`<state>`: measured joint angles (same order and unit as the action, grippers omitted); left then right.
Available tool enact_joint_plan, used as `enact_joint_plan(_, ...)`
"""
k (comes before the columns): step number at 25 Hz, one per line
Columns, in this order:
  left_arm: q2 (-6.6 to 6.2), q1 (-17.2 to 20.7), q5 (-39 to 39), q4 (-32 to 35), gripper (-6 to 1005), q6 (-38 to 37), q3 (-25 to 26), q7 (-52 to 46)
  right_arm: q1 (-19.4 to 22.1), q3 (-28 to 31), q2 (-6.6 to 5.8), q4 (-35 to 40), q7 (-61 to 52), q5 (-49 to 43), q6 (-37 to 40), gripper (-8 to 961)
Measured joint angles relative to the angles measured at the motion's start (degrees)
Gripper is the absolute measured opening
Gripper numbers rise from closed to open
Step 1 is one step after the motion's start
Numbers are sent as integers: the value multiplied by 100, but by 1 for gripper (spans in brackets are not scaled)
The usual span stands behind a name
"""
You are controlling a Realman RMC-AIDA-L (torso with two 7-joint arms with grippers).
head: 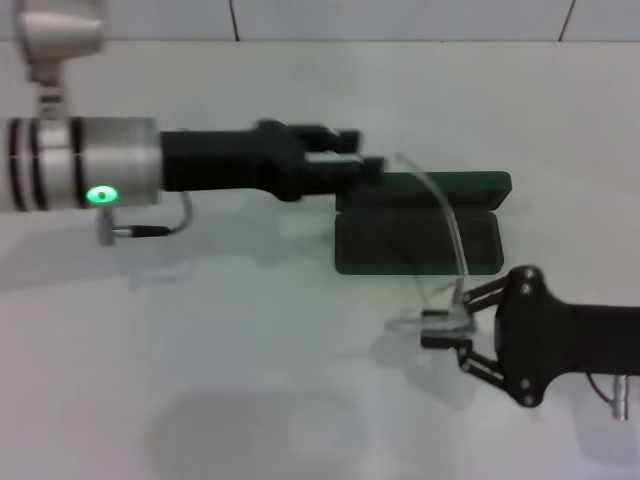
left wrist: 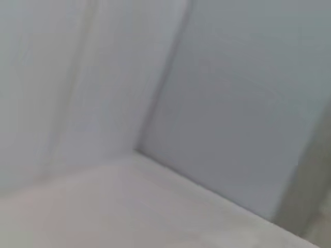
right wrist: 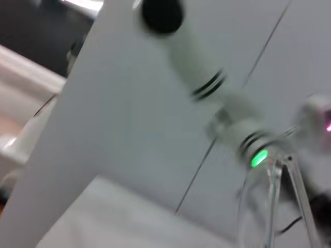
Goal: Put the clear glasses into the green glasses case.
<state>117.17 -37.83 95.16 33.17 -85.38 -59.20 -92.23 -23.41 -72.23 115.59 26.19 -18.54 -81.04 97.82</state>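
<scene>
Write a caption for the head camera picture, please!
Right gripper holds the clear glasses beside the open green glasses case; left gripper at its lid.

The head camera looks steeply down on the bench (head: 250, 380). The left wrist camera faces a bare wall corner. The right wrist camera tilts upward; it shares the left arm (right wrist: 227, 111) with the head view.

White tabletop (head: 300, 400) under everything; pale tiled wall (head: 400, 18) along far edge
</scene>
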Motion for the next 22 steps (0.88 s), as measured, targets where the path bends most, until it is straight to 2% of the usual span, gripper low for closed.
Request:
enact_joint_plan(3,35,335,-17,7,638,35,538,963,7,345,-2,-29,-176,34,439,119)
enact_joint_plan(5,64,426,-18,8,638,57,666,1237,-20,532,-1,-32,-469,35,698,119)
enact_joint_plan(6,115,519,-19,3,638,93,773,1535,-58,653,5,-33,-728,47,885,119)
enact_joint_plan(7,230,662,-39,-53,638,170,886,2224,-72,686,8,-35,-853,70,951,119)
enact_joint_plan(8,253,680,-59,-93,638,180,877,2431,-113,747,12,-37,-1128,151,1077,119)
enact_joint_plan(10,297,678,-218,-337,638,188,730,3094,-240,770,21,-47,-1884,440,1260,119)
enact_joint_plan(14,294,478,-614,-796,638,191,234,3930,-468,758,24,-64,-2944,657,1415,120)
enact_joint_plan(18,313,303,-897,-1016,638,192,-187,4405,-752,764,20,-106,-4021,705,1428,120)
enact_joint_plan(22,319,188,-1435,-1170,638,179,-737,4705,-970,760,35,-373,-4446,706,1423,120)
